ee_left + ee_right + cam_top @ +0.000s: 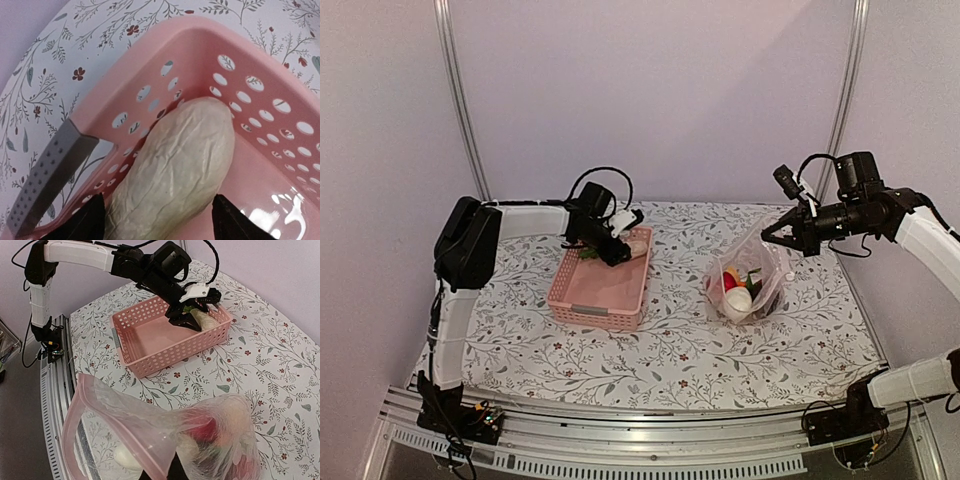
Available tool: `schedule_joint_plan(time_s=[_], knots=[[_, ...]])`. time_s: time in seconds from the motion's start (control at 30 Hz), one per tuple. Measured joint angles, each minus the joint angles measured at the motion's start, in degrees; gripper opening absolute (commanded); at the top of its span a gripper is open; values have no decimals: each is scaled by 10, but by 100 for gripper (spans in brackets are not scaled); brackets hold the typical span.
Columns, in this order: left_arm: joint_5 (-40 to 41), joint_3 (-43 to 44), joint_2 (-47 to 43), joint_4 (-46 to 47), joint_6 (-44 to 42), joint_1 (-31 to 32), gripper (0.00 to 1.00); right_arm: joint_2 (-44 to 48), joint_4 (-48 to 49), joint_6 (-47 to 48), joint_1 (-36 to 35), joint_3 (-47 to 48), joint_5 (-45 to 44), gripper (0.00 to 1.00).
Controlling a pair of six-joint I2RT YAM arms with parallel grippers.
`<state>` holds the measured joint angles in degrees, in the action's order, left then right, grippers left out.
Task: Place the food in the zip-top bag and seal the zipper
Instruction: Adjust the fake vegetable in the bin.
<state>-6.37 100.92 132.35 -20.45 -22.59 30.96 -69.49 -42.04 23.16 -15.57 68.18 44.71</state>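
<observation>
Food [738, 290]: several toy pieces already lie in the zip-top bag [768, 268]. White, red, yellow and green show through the plastic. The bag stands on the flowered table [670, 350], to the right of the pink basket [595, 318] and well apart from it.

Zipper [120, 410]: the mouth gapes open, with the pink strip in a loose loop. The right gripper [772, 235] is clamped on the strip at the side of the bag away from the basket and holds that edge up.

One piece is outside the bag: a long white radish [175, 165] in the basket's far right corner, its tip at the perforated wall.

Left gripper [620, 245]: reaches into that corner from the basket's left side. Its fingers [87, 222] stand wide, one on each side of the radish and close against it. I cannot tell whether they press it.

A grey tag [45, 180] sits on the outside of the basket wall.
</observation>
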Motion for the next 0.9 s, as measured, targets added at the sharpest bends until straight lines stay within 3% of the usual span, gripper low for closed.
schedule_joint_plan(time_s=[0.27, 0.53, 0.9], knots=[[0, -69, -59, -30, 29, 21, 69, 0, 0, 0, 0, 0, 0, 0], [-29, -134, -129, -41, 80, 31, 80, 0, 0, 0, 0, 0, 0, 0], [-50, -95, -89, -43, 79, 15, 76, 0, 0, 0, 0, 0, 0, 0]])
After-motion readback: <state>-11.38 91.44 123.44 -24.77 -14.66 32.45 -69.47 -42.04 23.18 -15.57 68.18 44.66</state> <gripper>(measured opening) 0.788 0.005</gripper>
